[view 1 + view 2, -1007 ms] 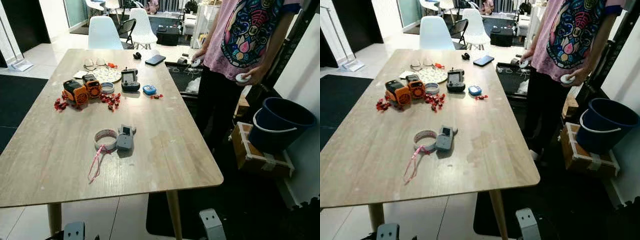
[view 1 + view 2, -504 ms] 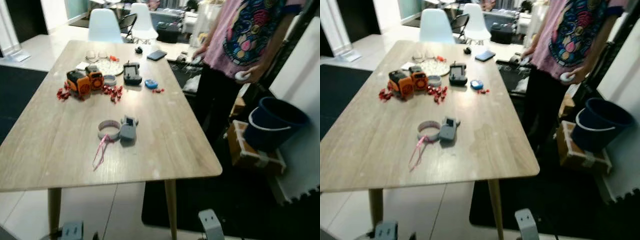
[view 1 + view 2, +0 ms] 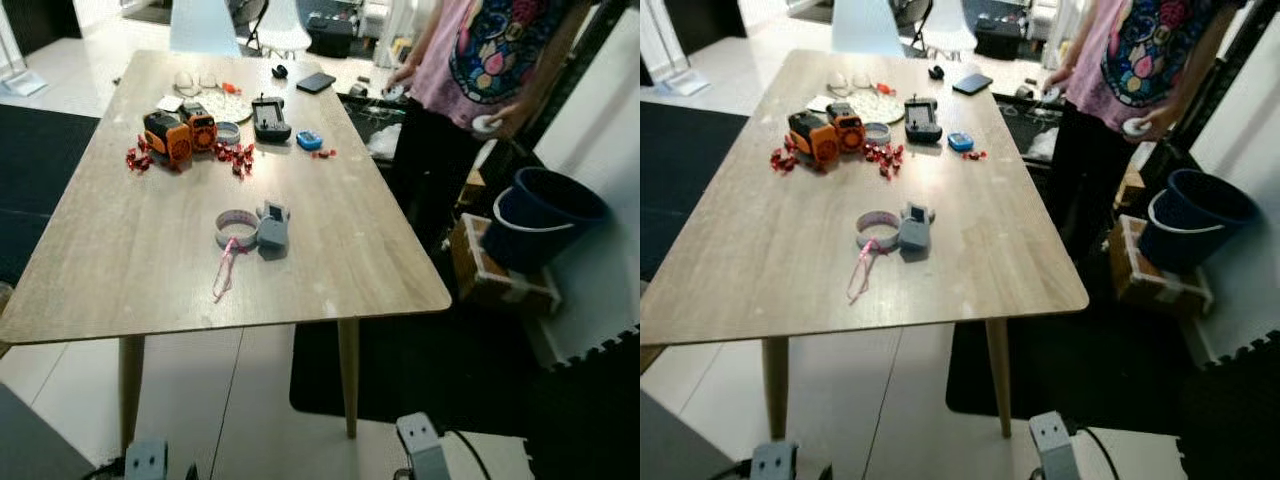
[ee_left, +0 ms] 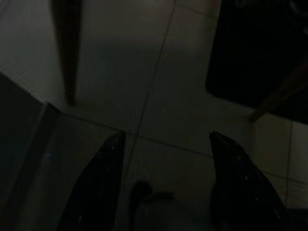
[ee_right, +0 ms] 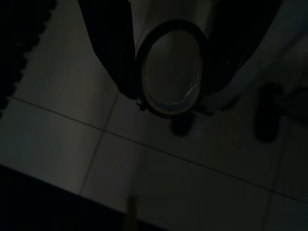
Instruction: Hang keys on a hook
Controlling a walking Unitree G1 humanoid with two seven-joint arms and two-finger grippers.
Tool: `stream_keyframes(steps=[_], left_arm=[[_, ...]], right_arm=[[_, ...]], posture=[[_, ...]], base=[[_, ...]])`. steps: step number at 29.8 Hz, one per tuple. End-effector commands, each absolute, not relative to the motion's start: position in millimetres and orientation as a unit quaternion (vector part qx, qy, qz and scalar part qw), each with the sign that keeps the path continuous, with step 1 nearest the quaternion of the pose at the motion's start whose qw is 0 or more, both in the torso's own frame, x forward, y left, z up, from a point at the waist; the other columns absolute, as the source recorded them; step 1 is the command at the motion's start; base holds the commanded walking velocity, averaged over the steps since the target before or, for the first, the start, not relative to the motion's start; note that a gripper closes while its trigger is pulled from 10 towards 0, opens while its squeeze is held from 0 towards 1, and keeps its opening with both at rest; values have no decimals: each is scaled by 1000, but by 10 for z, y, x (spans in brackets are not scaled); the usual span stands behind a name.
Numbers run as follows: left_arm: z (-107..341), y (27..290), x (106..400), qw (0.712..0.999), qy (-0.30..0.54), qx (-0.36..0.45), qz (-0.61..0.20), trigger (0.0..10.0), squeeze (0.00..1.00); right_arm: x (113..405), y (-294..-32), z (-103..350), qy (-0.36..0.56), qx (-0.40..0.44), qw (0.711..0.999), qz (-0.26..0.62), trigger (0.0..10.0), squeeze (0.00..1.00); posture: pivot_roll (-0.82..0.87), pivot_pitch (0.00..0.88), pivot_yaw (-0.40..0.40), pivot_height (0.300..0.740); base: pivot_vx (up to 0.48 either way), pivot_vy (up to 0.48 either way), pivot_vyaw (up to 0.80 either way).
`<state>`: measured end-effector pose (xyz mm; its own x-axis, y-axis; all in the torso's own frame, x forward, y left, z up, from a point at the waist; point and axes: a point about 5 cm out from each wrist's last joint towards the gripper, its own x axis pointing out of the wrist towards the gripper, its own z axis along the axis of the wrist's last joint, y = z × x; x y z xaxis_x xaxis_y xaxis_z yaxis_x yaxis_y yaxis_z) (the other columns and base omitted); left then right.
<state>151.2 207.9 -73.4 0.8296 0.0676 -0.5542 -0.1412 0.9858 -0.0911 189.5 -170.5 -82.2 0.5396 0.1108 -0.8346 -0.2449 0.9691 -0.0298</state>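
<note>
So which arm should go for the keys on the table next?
Left, probably. The left gripper hangs open and empty, while the right gripper holds a ring. The keys lie near the table's middle, toward its near edge.

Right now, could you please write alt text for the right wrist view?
The right tool holds a ring, probably a tape roll, between its two black fingers. It hangs over a dim tiled floor.
</note>
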Motion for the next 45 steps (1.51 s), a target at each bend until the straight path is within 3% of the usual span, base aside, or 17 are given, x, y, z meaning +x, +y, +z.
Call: stream_keyframes(steps=[1, 45], left_arm=[[-768, 2092, 1425, 951, 298, -65, 59, 10000, 0], [-779, 2114, 1389, 949, 299, -68, 66, 10000, 0]], right_arm=[[1856, -1773, -836, 476, -79, 871, 96, 10000, 0], [1878, -1750, -826, 471, -84, 872, 105, 10000, 0]], posture=[[109, 46, -92, 740], [108, 49, -101, 740]], base=[[-319, 0, 0], [-12, 0, 0]])
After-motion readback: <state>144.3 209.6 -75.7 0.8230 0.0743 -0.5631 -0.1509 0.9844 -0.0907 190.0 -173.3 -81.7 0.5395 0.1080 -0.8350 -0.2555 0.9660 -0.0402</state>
